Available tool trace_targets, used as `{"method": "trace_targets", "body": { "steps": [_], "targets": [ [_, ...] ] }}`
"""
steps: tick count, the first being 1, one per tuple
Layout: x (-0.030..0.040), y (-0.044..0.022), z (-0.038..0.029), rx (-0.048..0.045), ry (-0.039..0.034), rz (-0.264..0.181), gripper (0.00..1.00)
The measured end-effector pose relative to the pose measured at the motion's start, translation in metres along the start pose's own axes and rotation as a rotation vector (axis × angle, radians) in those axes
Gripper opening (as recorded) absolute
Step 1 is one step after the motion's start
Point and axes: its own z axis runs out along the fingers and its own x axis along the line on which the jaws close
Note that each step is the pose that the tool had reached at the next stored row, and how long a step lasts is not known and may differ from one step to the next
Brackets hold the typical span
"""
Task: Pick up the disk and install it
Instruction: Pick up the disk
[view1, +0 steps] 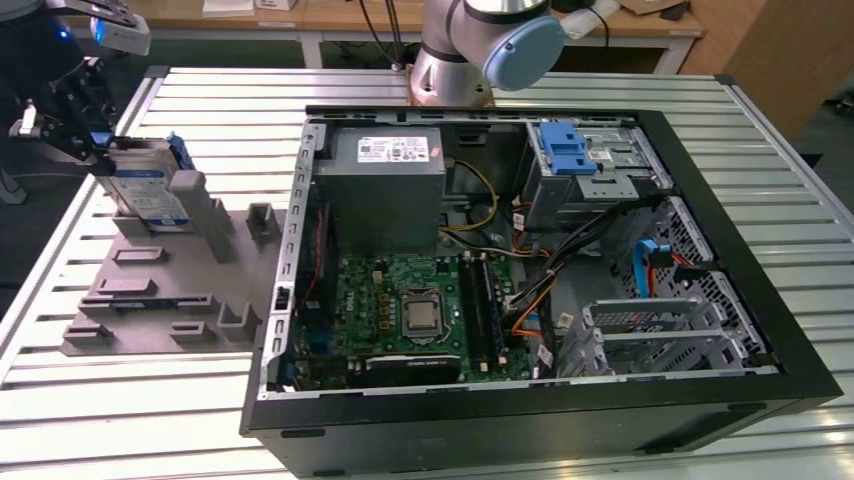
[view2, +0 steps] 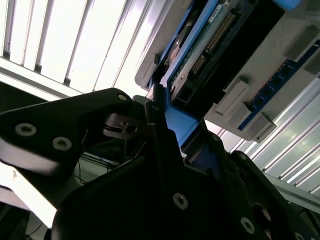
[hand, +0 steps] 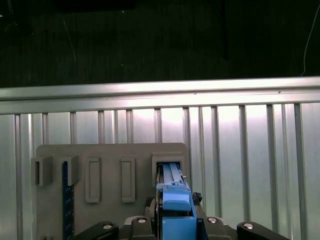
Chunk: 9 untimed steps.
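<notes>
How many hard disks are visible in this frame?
1: the disk stands on edge in the grey fixture at the exterior view's left, at the gripper. Others may sit hidden inside the computer case.

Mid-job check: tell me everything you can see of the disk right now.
The disk is a flat silver drive with a white-and-blue label, framed by a blue plastic carrier. It stands on edge, roughly upright, in a slot of the grey holder on the slatted table, at the exterior view's left. The second wrist view shows its circuit-board side. The gripper is at its upper end, fingers shut on the carrier.
</notes>
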Motion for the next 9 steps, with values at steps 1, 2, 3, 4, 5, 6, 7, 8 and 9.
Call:
{"method": "trace_targets", "body": {
  "steps": [1,2,3,4,5,6,7,8,9],
  "targets": [
    [0.0000,0.0000,0.0000,0.0000,0.0000,0.000,0.37],
    [0.0000,0.0000,0.0000,0.0000,0.0000,0.000,0.37],
    [0.0000,0.0000,0.0000,0.0000,0.0000,0.000,0.37],
    [0.0000,0.0000,0.0000,0.0000,0.0000,0.000,0.37],
    [0.0000,0.0000,0.0000,0.0001,0.0000,-0.001,0.37],
    [0.0001,0.0000,0.0001,0.0002,0.0000,-0.004,0.37],
    [0.0003,0.0000,0.0001,0.0001,0.0001,-0.009,0.37],
    [0.0004,0.0000,0.0001,0.0000,0.0002,-0.016,0.37],
    [0.0005,0.0000,0.0001,-0.0001,0.0003,-0.022,0.37]
  ]
}}
